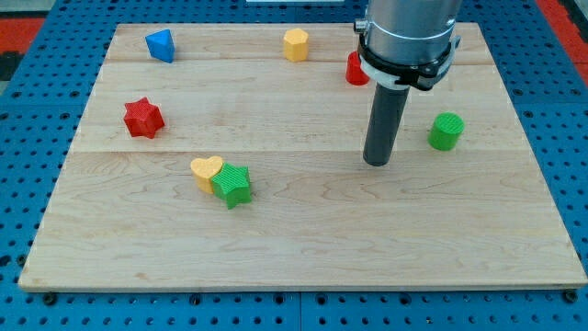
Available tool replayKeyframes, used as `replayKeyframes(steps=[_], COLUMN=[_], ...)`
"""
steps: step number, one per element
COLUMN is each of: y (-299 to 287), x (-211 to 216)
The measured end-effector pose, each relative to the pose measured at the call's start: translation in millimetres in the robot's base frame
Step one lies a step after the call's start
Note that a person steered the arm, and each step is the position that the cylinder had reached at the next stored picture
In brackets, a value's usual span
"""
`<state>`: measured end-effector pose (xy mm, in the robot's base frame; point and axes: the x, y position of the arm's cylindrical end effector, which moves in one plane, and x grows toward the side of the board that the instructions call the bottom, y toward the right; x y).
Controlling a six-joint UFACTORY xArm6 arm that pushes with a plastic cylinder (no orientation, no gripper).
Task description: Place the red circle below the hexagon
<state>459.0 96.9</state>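
Note:
The red circle (355, 70) sits near the view's top, right of centre, partly hidden behind the arm. The yellow hexagon (295, 44) stands to its left, close to the board's top edge. My tip (377, 162) rests on the board below and slightly right of the red circle, well apart from it. The tip touches no block.
A green cylinder (446, 131) stands right of the tip. A blue block (161, 45) is at the top left, a red star (142, 118) at the left. A yellow heart (206, 171) touches a green star (233, 185) at lower left. The wooden board (303, 257) lies on blue pegboard.

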Motion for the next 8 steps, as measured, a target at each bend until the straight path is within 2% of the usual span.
replayKeyframes(steps=[1,2,3,4,6,7,8], y=[0.0,11.7,24.5,23.8,4.3,36.6,43.3], x=[0.0,-33.4,-85.2,-107.2,-115.4,-157.6,-172.6])
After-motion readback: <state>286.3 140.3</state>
